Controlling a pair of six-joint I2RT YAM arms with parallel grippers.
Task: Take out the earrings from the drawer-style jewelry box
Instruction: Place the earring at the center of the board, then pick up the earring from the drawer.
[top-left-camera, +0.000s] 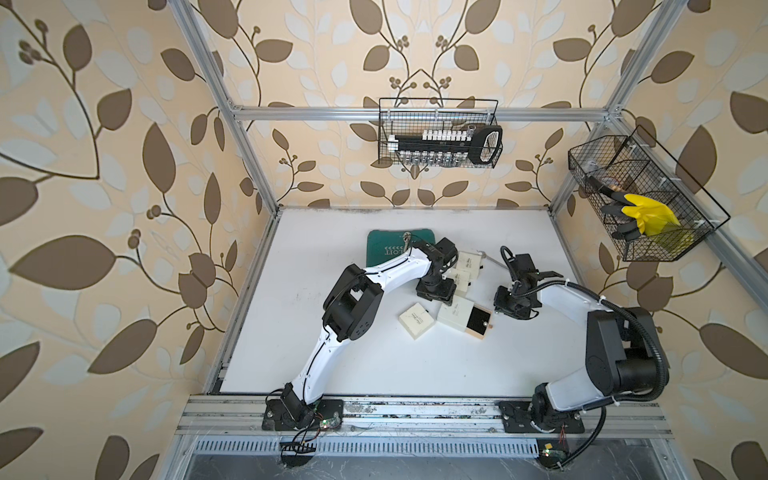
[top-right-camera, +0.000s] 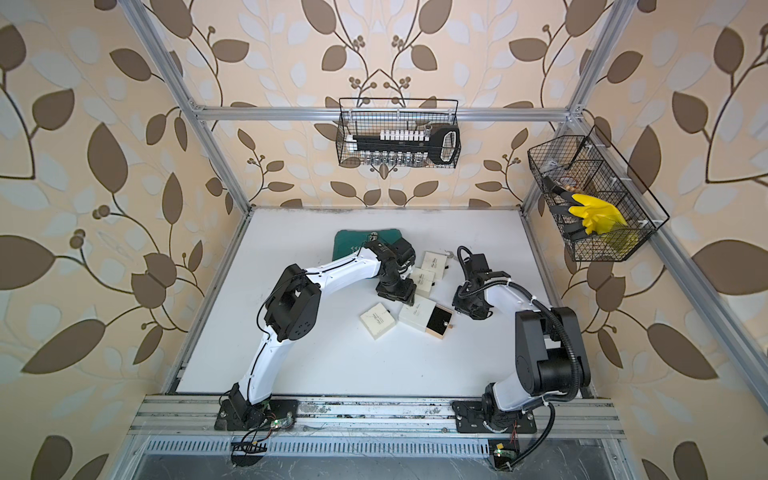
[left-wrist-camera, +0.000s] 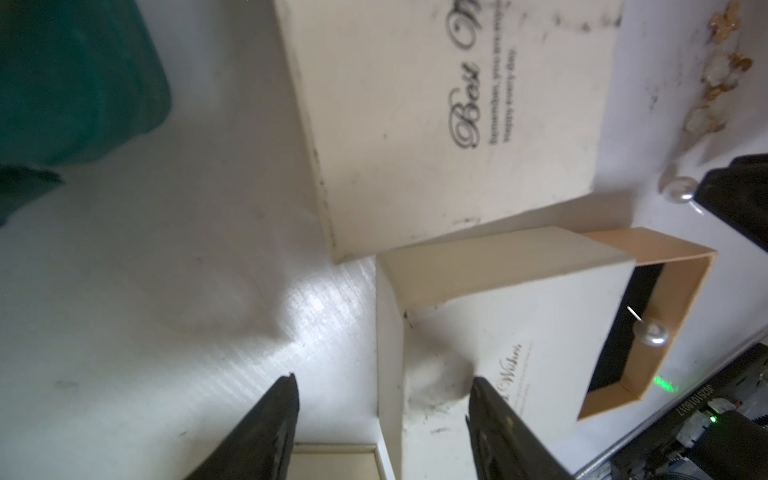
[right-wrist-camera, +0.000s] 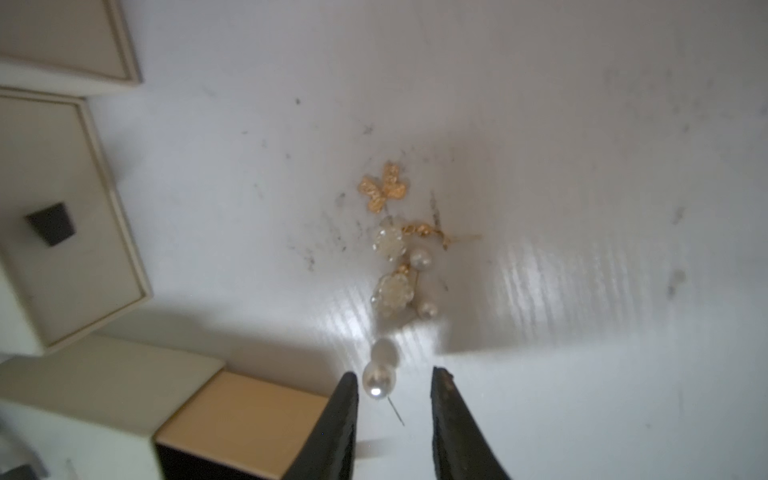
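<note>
The cream jewelry box (top-left-camera: 455, 311) lies mid-table with its tan, black-lined drawer (top-left-camera: 478, 322) pulled out. One pearl earring (left-wrist-camera: 650, 332) rests in the drawer (left-wrist-camera: 681, 299). My left gripper (left-wrist-camera: 382, 376) is open over the box's corner, one finger above its top, the other above the table. My right gripper (right-wrist-camera: 395, 372) is open just above the table beside the drawer. A pearl earring (right-wrist-camera: 377, 379) lies on the table between its fingers, close to one of them. Several more earrings (right-wrist-camera: 392, 266), gold and white, lie just beyond.
Three shut cream boxes (top-left-camera: 417, 321) (top-left-camera: 459, 280) (top-left-camera: 469, 262) lie around the open one. A green pouch (top-left-camera: 386, 249) sits behind my left arm, and a silver wrench (top-left-camera: 490, 259) lies near the right arm. Wire baskets (top-left-camera: 438, 133) (top-left-camera: 640, 199) hang on the walls.
</note>
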